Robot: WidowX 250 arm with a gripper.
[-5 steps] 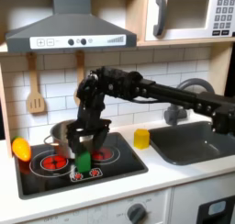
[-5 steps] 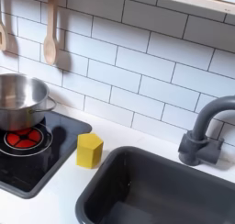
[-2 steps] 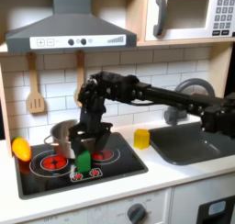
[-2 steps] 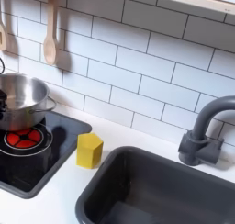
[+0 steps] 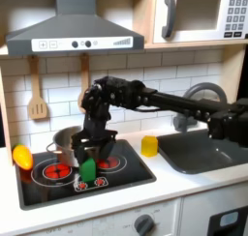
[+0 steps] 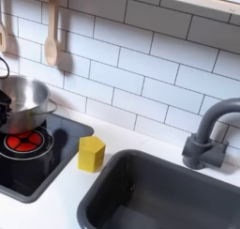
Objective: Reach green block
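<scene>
tool (image 5: 89,151) open, jaws spread above green block (image 5: 88,169) to straddle it | block upright on stove (image 5: 58,187) front, just ahead of pot (image 5: 66,143) | yellow block (image 5: 149,145) well apart by sink (image 5: 208,151)

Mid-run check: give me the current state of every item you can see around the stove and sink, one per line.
gripper: directly above the green block, open
green block: upright on the stovetop, in front of the pot
steel pot: upright on the back burner
yellow block: upright on the counter between stovetop and sink
yellow-orange toy: at the stovetop's left edge in the first exterior view
sink: nothing visible inside
wooden spoon: hanging on the tile wall
</scene>
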